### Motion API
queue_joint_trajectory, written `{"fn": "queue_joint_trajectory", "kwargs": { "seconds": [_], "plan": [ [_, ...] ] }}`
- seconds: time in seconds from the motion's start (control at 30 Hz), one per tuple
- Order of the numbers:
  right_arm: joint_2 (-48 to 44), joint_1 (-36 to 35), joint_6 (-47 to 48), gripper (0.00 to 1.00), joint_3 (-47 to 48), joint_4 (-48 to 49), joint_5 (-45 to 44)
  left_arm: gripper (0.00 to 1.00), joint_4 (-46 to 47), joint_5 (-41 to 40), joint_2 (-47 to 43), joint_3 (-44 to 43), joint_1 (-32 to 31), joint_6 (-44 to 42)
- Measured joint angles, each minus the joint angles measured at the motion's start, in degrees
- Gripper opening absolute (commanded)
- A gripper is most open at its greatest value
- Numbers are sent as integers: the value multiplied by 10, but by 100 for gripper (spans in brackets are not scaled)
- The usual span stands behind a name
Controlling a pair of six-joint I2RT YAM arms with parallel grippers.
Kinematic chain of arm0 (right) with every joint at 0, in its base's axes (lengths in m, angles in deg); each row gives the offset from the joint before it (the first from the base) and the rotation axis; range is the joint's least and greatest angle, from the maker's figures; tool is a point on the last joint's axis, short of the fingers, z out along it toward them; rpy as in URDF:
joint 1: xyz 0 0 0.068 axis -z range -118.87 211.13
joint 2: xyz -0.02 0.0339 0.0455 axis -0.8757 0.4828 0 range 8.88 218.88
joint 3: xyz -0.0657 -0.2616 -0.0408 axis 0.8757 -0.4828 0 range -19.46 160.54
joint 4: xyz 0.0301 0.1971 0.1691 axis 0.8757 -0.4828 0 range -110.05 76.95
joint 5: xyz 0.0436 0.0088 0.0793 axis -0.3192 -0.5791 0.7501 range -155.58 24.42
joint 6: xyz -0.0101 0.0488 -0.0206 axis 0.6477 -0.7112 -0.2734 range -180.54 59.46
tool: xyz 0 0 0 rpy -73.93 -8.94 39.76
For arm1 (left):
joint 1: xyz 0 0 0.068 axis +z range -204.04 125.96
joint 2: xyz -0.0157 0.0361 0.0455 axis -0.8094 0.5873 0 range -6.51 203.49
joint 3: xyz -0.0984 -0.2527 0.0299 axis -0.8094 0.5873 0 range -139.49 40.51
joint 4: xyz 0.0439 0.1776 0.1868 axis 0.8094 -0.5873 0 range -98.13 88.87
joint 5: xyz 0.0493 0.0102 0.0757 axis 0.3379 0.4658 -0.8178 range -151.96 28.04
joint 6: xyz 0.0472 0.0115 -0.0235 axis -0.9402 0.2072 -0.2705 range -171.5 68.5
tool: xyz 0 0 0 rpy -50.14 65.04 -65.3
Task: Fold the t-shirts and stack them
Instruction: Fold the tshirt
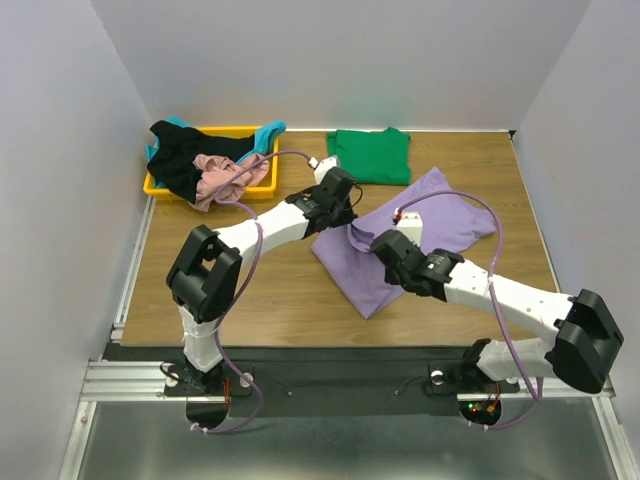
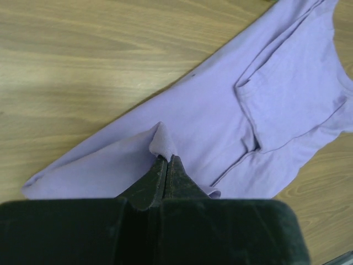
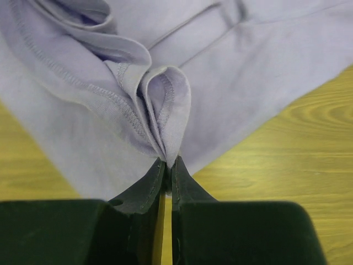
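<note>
The lavender purple t-shirt (image 1: 420, 225) lies partly folded on the table's middle right. My left gripper (image 1: 345, 212) is shut on a pinch of its cloth (image 2: 161, 144) near its upper left edge. My right gripper (image 1: 382, 245) is shut on a bunched hem fold (image 3: 165, 116) at its left side. The green t-shirt (image 1: 372, 155) lies folded flat at the back. The black (image 1: 185, 160), dusty pink (image 1: 222, 175) and teal (image 1: 268, 132) t-shirts are heaped in the yellow tray (image 1: 262, 186).
The yellow tray sits at the back left corner. Bare wooden table (image 1: 260, 300) lies in front of the purple shirt and to its left. White walls enclose the table on three sides.
</note>
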Motion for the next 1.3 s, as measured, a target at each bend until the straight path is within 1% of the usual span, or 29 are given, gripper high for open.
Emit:
{"fn": "queue_joint_trajectory", "kwargs": {
  "seconds": [0.13,0.27,0.5,0.53,0.6,0.63,0.67,0.7,0.73,0.77,0.8,0.83,0.9,0.93,1.03,1.13,1.2,1.27,1.3],
  "plan": [
    [3,50,17,0,0,-3,-3,0,1,7,45,-57,-4,-12],
    [11,84,26,0,0,-4,-3,0,-2,12,87,-105,-8,-23],
    [29,126,36,0,0,-5,4,0,-14,19,168,-194,-17,-40],
    [33,131,36,1,0,-5,4,0,-16,19,177,-202,-18,-42],
    [42,142,36,4,0,-5,6,0,-22,19,195,-217,-18,-46],
    [50,149,35,8,0,-5,6,6,-28,20,207,-229,-18,-48],
    [57,155,35,15,0,-4,6,34,-33,20,217,-239,-18,-50],
    [61,157,35,34,0,-5,6,47,-39,21,228,-252,-18,-53],
    [72,163,34,47,0,-5,6,65,-40,22,235,-257,-18,-53],
    [80,168,30,59,0,-4,5,90,-46,23,242,-265,-18,-58],
    [84,170,31,68,0,-5,5,98,-50,25,247,-269,-18,-61],
    [92,173,26,77,0,-5,3,98,-54,26,248,-269,-18,-66],
    [97,181,18,85,0,-9,-3,98,-59,25,248,-270,-18,-64],
    [97,183,14,100,0,-9,-7,98,-59,25,248,-270,-18,-67],
    [97,190,-3,100,7,-21,-31,98,-62,23,243,-268,-18,-76],
    [99,190,-24,100,24,-50,-57,98,-69,7,214,-247,-18,-91],
    [103,191,-39,100,35,-68,-78,98,-72,-8,166,-215,-17,-97],
    [108,193,-58,100,48,-88,-106,98,-62,-19,106,-162,-14,-100],
    [111,197,-66,100,56,-102,-122,98,-51,-23,64,-121,-12,-100]
  ]
}}
